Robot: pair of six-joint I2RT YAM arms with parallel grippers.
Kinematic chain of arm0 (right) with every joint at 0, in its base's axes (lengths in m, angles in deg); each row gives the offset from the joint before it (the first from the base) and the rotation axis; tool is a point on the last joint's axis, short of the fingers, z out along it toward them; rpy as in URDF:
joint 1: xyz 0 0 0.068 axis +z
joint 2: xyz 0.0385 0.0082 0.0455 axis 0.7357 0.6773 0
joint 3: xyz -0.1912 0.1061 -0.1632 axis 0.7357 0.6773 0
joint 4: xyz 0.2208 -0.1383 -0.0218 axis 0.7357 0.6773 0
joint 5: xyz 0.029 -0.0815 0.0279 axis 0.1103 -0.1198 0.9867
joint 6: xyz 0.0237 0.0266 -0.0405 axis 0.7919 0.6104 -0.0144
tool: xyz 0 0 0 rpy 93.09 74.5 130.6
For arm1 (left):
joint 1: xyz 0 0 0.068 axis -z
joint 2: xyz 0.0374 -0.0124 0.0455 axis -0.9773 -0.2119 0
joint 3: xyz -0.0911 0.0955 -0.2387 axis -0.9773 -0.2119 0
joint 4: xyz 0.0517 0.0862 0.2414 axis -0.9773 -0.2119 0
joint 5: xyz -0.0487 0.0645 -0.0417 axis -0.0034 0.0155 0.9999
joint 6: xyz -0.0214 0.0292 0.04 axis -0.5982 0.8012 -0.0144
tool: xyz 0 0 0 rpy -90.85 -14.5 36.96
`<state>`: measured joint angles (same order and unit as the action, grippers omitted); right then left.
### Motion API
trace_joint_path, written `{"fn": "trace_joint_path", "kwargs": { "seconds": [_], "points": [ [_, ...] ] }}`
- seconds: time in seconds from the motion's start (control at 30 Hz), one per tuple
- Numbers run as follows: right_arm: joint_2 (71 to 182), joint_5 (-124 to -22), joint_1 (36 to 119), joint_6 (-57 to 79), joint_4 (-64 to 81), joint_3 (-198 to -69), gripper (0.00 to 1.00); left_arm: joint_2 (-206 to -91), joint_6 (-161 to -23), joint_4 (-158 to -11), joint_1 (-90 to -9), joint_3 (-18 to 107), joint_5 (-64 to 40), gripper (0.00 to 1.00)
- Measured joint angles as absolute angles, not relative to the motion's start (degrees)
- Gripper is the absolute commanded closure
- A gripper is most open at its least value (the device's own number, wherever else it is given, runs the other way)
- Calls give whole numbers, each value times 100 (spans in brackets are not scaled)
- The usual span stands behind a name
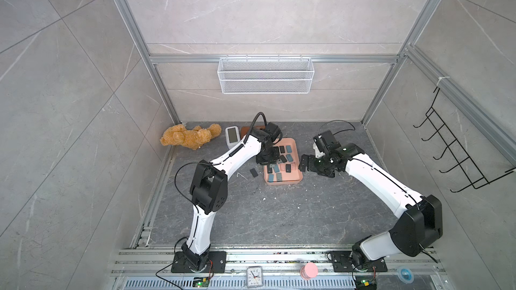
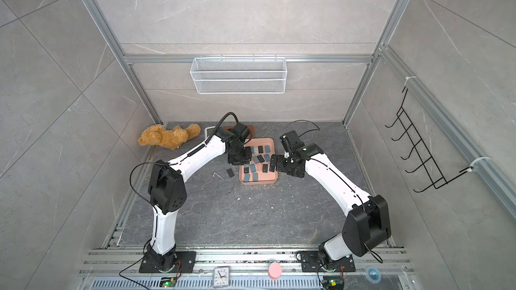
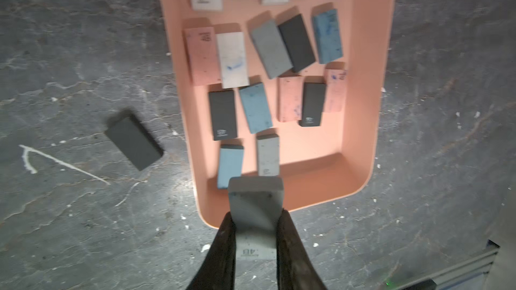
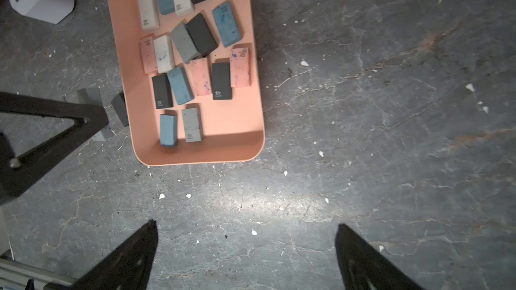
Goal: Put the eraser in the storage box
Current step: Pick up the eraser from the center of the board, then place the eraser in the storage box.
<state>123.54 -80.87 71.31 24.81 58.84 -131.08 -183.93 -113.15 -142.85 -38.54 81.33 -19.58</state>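
The salmon-pink storage box lies mid-table and holds several erasers in grey, blue, black, pink and white. My left gripper is shut on a grey eraser, which hangs above the box's near left corner. A dark eraser lies on the table just left of the box. My right gripper hovers open and holds nothing, beside the box's right rim.
A teddy bear, a white device and a brown case sit at the back left. A white wire basket hangs on the back wall and a black hook rack on the right wall. White crumbs dot the dark stone tabletop.
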Motion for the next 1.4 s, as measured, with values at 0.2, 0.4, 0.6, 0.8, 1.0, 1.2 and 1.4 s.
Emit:
{"fn": "trace_joint_path", "kwargs": {
  "seconds": [0.2, 0.4, 0.6, 0.8, 1.0, 1.2, 1.4],
  "points": [
    [12115, -7960, 6707, 2348, 5921, -12808, 0, -18850, -11577, -14263, -3518, 8621, -1803, 88],
    [11962, -7809, 6454, 2228, 5928, -12620, 0, -19333, -11837, -14191, -3386, 8804, -1637, 88],
    [11914, -7713, 6336, 2127, 5949, -12529, 0, -19608, -11981, -14127, -3365, 8806, -1573, 88],
    [11914, -7643, 6255, 2079, 5967, -12435, 0, -19678, -12029, -14086, -3367, 8824, -1534, 88],
    [11914, -7562, 6189, 2013, 5965, -12435, 1, -19905, -12036, -13998, -3365, 8914, -1534, 87],
    [11921, -7477, 6152, 1970, 5960, -12432, 0, -20096, -12036, -14005, -3365, 8903, -1536, 87],
    [11971, -7414, 6132, 1948, 5958, -12432, 0, -20098, -12036, -14003, -3358, 8903, -1538, 86]
  ]
}}
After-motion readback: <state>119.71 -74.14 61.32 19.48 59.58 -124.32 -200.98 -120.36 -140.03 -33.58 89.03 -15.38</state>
